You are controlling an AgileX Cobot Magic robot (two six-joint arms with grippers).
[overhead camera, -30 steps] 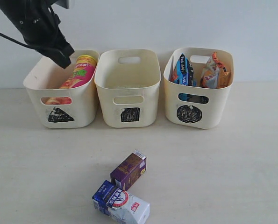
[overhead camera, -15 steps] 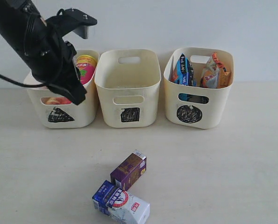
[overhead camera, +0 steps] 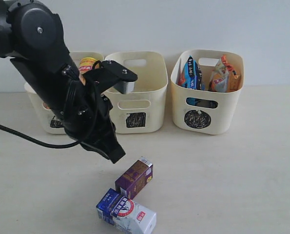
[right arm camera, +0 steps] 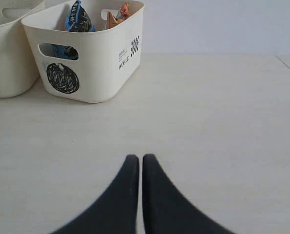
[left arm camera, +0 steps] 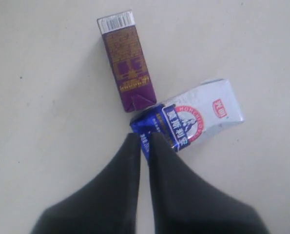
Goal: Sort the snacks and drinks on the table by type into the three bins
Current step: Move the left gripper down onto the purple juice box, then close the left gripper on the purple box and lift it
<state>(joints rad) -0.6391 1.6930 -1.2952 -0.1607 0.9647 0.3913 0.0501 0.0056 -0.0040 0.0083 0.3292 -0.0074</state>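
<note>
The table [overhead camera: 242, 185] is big and pale. My left arm [overhead camera: 42, 73] is the next biggest thing. It hangs in front of the triangle bin [overhead camera: 35, 100] and the square bin [overhead camera: 149, 97]. If I swing wide, my arm could bump a bin and shove it.

The triangle bin holds a chip tube [overhead camera: 88, 63]. The circle bin [overhead camera: 218, 112] holds a blue bag [overhead camera: 191, 73] and an orange bag [overhead camera: 225, 73]. I can't see anything in the square bin, so I think the drinks belong there. Dropping one in with the snacks would be a mix-up.

Both drinks lie on their sides on the table, near the front. The purple carton [left arm camera: 127, 63] and the blue-and-white carton [left arm camera: 188, 119] touch at one corner. That is the tricky bit. If I grab one, a finger could knock the other and spin it away. I might even pinch both. They also lie crooked, so I must turn to fit.

My left gripper [left arm camera: 144, 139] hangs over them, near the blue end of the blue-and-white one. Its jaws are pressed together with nothing in them. If I go down like that, I will only poke the box. I must spread them first.

My right gripper [right arm camera: 136, 161] is over bare table, jaws together too, holding nothing.
</note>
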